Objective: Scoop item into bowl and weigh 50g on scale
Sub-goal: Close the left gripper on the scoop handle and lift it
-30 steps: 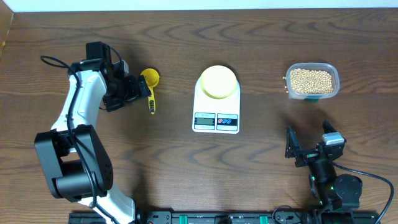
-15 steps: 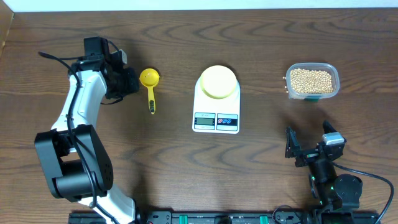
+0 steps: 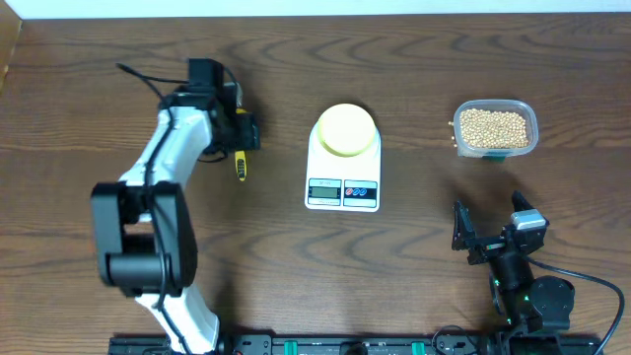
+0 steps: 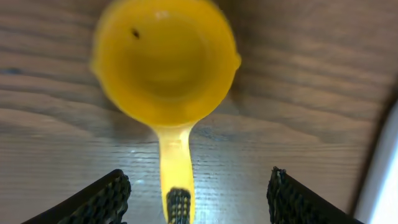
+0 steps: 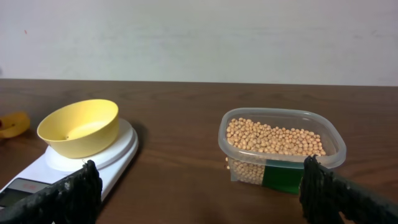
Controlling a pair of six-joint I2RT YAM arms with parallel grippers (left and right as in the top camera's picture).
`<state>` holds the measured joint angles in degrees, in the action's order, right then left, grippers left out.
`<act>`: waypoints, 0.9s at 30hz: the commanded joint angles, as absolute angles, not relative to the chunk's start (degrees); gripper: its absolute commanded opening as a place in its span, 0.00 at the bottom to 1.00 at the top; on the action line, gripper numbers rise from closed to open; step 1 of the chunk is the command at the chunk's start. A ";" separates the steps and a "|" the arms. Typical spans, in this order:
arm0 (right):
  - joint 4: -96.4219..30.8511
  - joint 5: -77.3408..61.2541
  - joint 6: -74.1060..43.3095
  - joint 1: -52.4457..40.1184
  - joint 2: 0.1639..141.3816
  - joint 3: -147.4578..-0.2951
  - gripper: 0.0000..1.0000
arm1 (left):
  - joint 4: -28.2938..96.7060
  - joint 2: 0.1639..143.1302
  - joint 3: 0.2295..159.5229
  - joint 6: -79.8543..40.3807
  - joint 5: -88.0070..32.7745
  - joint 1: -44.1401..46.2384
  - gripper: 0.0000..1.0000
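From above, the left gripper (image 3: pixel 242 131) now stands directly over the yellow scoop (image 3: pixel 241 166). Half a second ago it was well to the left of the scoop, so the arm has swung toward the middle of the table (image 3: pixel 394 286). It hides the cup of the scoop, and only the lower handle shows below it. The scoop itself lies where it lay before. The bowl (image 3: pixel 346 129) sits on the scale (image 3: pixel 343 187), both unmoved. The beans (image 3: pixel 493 125) fill the clear tub (image 3: pixel 528 129) far to the right. The right gripper (image 3: pixel 466 238) rests near its base with nothing in it. In the left wrist view, the cup of the scoop is empty and lies flat on the wood. Its handle comes down between the two fingers (image 4: pixel 102 200), which stand wide apart on both sides and do not touch it. The left hand is therefore released, not yet grasping. In the right wrist view, the right fingers (image 5: pixel 74 193) are also spread wide and hold nothing. Beyond them the bowl looks empty on the scale, the tub of beans is just beside on the right, and a bit of the scoop shows at the left edge. I judge that the left arm has lined up to take the handle. No bean has reached the bowl, so the weighing has not begun. The next move needs the fingers lowered and closed on the thin handle, which could easily slip or turn.
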<state>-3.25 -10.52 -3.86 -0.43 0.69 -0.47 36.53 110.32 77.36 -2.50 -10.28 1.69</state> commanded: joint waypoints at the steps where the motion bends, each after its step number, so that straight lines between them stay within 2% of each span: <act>1: -3.42 -10.48 -3.77 -0.14 0.38 -0.32 0.99 | 37.21 113.82 77.08 -1.34 -7.62 1.85 0.73; 8: -3.42 -10.48 -3.77 -0.14 0.38 -0.32 0.99 | 36.05 116.11 77.08 -1.32 -7.60 1.85 0.74; 9: -3.42 -10.48 -3.77 -0.14 0.38 -0.32 0.99 | 35.73 116.11 77.08 -1.32 -7.60 1.85 0.77; 11: -3.42 -10.48 -3.77 -0.14 0.38 -0.32 0.99 | 34.54 116.11 77.08 -1.32 -7.64 1.85 0.98; 16: -3.42 -10.48 -3.77 -0.14 0.38 -0.32 0.99 | 34.39 116.11 77.08 -1.32 -7.64 1.85 1.00; 21: -3.42 -10.48 -3.77 -0.14 0.38 -0.32 0.99 | 33.43 116.11 77.08 -1.30 -7.64 1.85 0.91; 24: -3.42 -10.48 -3.77 -0.14 0.38 -0.32 0.99 | 32.36 116.11 77.08 -1.32 -7.66 1.85 0.68; 27: -3.42 -10.48 -3.77 -0.14 0.38 -0.32 0.99 | 31.97 116.11 77.08 -1.34 -7.68 1.85 0.61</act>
